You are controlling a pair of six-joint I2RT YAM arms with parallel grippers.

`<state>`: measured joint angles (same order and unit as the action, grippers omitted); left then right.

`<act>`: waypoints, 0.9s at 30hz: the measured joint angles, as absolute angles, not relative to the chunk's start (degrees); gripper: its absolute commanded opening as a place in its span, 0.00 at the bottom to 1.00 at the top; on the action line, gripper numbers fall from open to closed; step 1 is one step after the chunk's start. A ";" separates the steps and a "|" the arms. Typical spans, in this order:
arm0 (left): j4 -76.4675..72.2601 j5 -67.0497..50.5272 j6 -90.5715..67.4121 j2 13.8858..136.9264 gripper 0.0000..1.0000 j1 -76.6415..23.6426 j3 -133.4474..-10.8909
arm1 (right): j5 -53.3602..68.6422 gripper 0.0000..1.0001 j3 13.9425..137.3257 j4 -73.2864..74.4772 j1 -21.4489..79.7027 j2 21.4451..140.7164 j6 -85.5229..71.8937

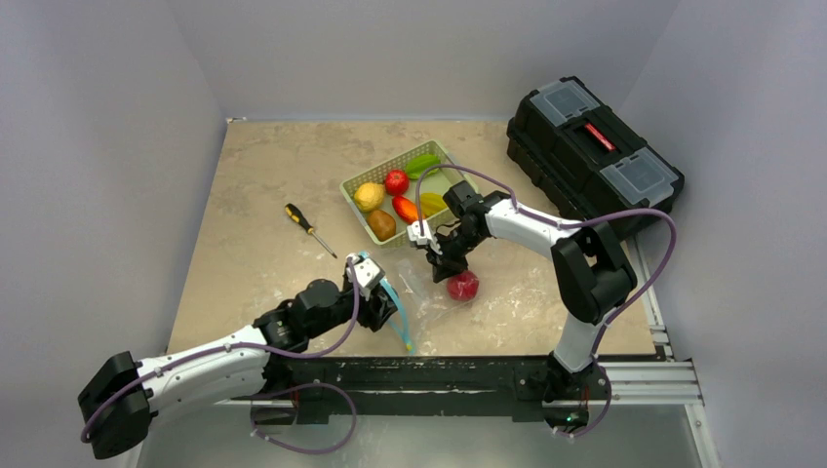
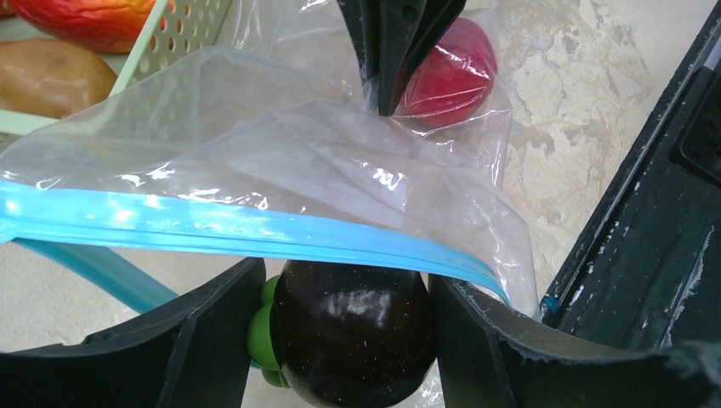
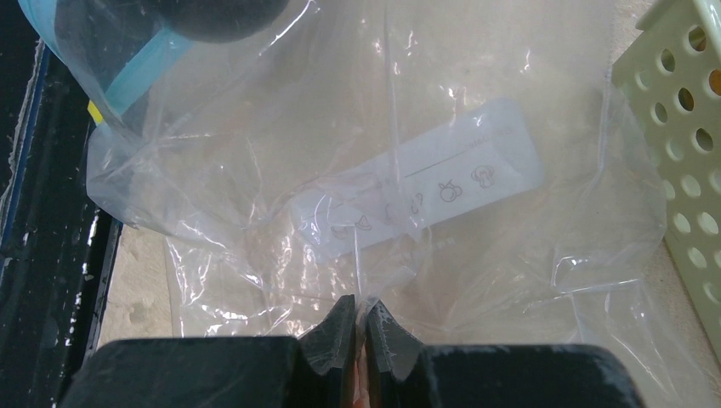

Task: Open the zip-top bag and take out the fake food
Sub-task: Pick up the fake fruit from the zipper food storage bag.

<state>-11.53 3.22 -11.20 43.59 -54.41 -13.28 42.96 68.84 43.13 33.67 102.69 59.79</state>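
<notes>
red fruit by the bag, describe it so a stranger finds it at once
Find the green basket on the table, then look nearer the arms, at the clear zip-top bag. The round dark-red fruit sits beside the right gripper; unlike the basket's red pieces, it lies alone outside it.

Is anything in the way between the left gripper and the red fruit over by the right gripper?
Yes. The left gripper holds a dark mangosteen, filling its jaws. Clear plastic of the zip-top bag and its blue zipper strip lie across the path to the red fruit, and the right gripper pinches that plastic just before it.
</notes>
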 measured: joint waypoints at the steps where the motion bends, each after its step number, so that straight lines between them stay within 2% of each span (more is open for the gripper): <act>1: -10.57 3.22 -11.46 43.29 0.00 -54.28 -13.61 | 42.96 0.06 68.84 43.22 33.67 102.69 59.92; 27: 0.84 -1.96 -15.92 35.77 0.00 -46.72 -16.71 | 42.59 0.06 68.73 43.35 33.50 102.69 60.77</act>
<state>0.84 -1.96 -15.92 35.77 -46.72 -16.71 42.59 68.73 43.35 33.50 102.69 60.77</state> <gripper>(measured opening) 0.657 0.063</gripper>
